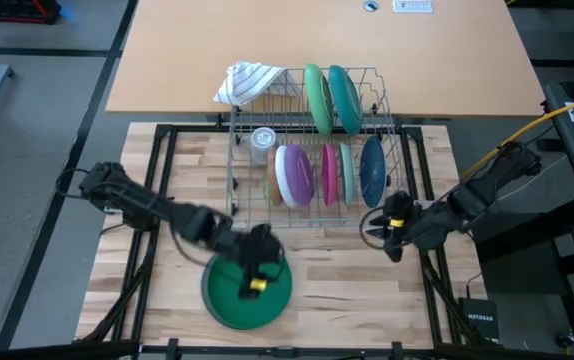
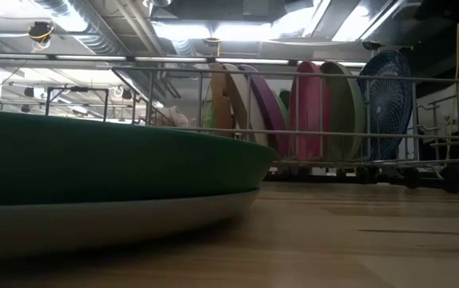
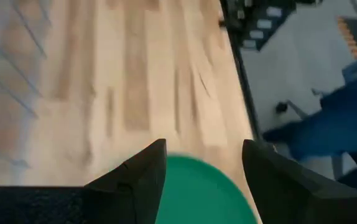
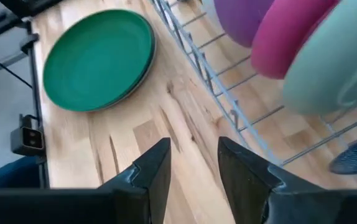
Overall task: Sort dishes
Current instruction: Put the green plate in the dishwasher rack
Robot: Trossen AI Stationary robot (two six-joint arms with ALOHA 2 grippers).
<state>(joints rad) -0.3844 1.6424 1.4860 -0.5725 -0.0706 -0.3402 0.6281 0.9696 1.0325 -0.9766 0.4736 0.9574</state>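
A green plate (image 1: 229,300) lies flat near the table's near edge, stacked on a paler plate (image 2: 93,226). My left gripper (image 1: 257,275) hangs open high above the green plate's (image 3: 197,193) far-right part, one finger on either side of its rim in the left wrist view (image 3: 203,146). My right gripper (image 1: 385,226) is open and empty by the near right corner of the wire rack (image 1: 234,185). In the rack, green and teal plates (image 1: 329,95) stand on edge in the far row. Tan, white-purple (image 1: 292,175), pink, pale green and blue (image 1: 372,170) dishes stand in the near row.
A small clear glass (image 1: 262,140) stands inside the rack's left part, and a striped white cloth (image 1: 247,80) hangs over its far left corner. Bare wood lies between the plate stack and the rack (image 4: 216,81), and to the right of the stack.
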